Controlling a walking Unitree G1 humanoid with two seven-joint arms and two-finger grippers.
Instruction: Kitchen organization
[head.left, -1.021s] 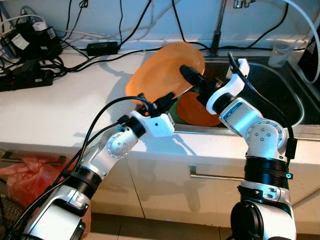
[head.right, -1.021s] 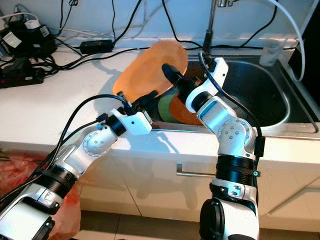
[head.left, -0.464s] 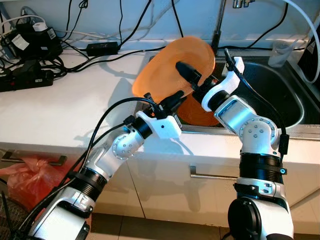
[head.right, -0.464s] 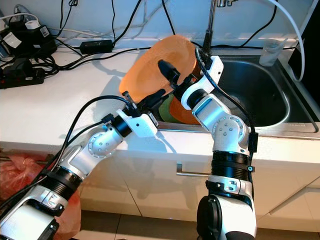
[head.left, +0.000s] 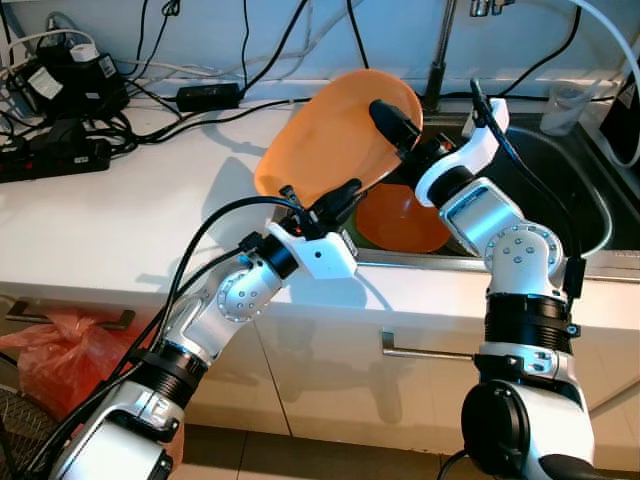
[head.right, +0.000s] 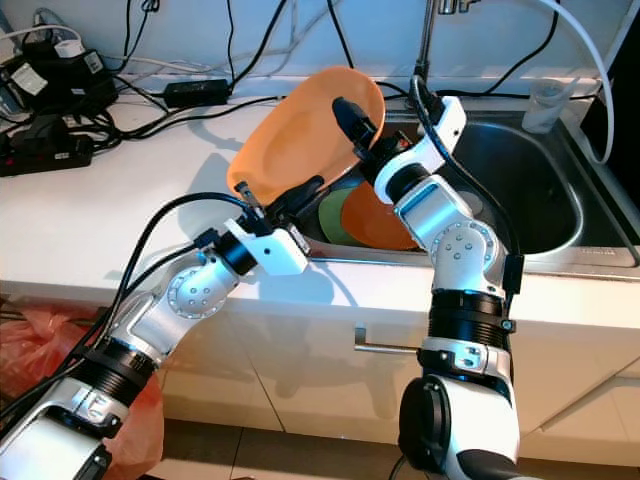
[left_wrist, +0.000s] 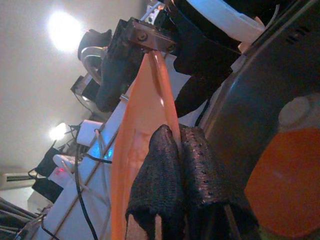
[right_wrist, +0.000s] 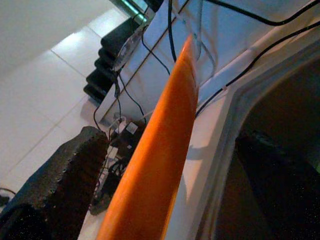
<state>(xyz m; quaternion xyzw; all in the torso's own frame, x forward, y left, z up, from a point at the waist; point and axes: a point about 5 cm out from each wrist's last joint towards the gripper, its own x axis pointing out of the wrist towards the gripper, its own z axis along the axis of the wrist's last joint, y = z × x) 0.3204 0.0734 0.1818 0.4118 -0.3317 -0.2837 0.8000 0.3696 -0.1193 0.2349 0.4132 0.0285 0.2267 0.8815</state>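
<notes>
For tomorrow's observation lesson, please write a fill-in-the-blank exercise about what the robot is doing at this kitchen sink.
1. The left gripper holds one tilted plate whose colour is ____.
2. The left gripper grips the plate's lower ____.
3. A second orange dish lies inside the ____.
4. On the right gripper, the jaws stand ____ around the plate's rim.

Missing words: orange; edge; sink; open

kitchen | steel sink (head.left: 560, 190) | faucet (head.left: 437, 60) | white counter (head.left: 120, 220) | cabinet handle (head.left: 430, 350)
</notes>
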